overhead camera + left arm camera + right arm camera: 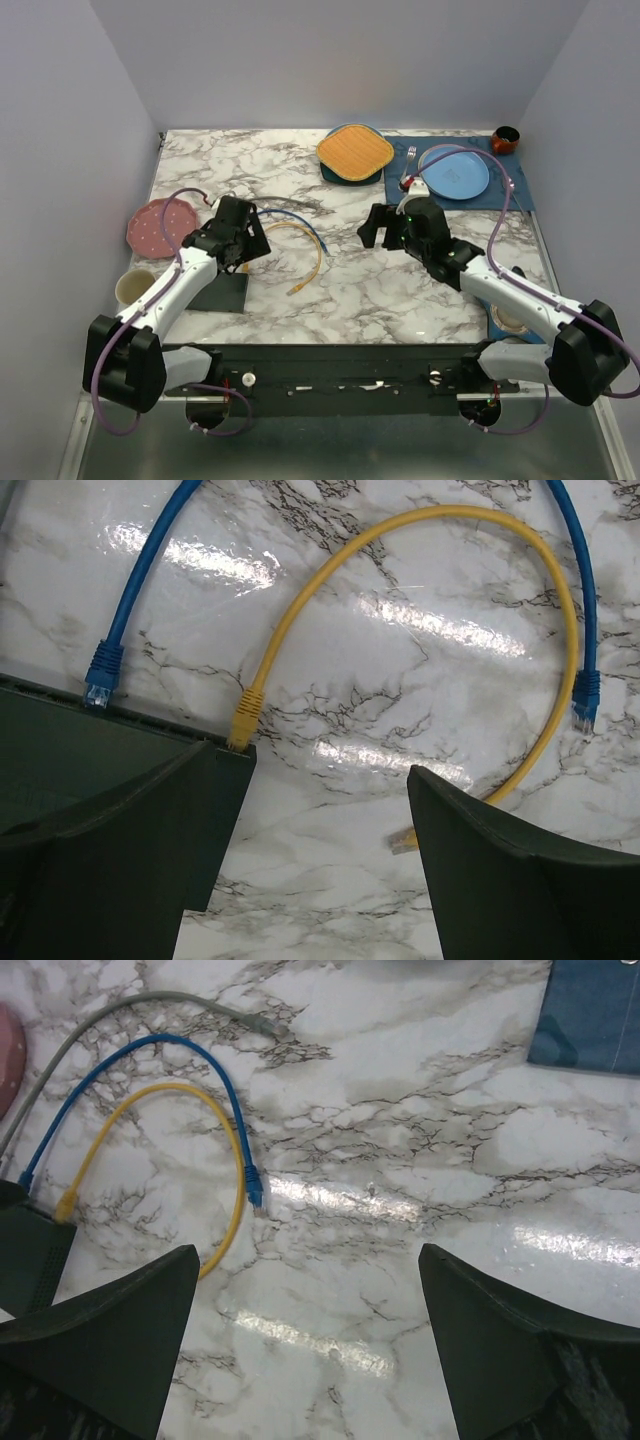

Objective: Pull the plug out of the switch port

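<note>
The switch (60,755) is a flat black box at the lower left of the left wrist view. In the top view it (225,292) lies partly under the left arm. A blue plug (100,676) and a yellow plug (243,718) sit in ports on its edge. The yellow cable (318,250) loops to a free end (402,840). The blue cable's free plug (254,1188) lies on the marble. My left gripper (315,770) is open and empty, over the yellow plug and above the table. My right gripper (308,1260) is open and empty over bare marble at the centre right (378,228).
A grey cable (150,1000) runs behind the blue one. A pink plate (150,225) and a cup (133,287) stand at the left. An orange plate (354,150), a blue plate (455,172) on a blue mat (510,192), a fork (410,158) and a brown bowl (506,138) are at the back.
</note>
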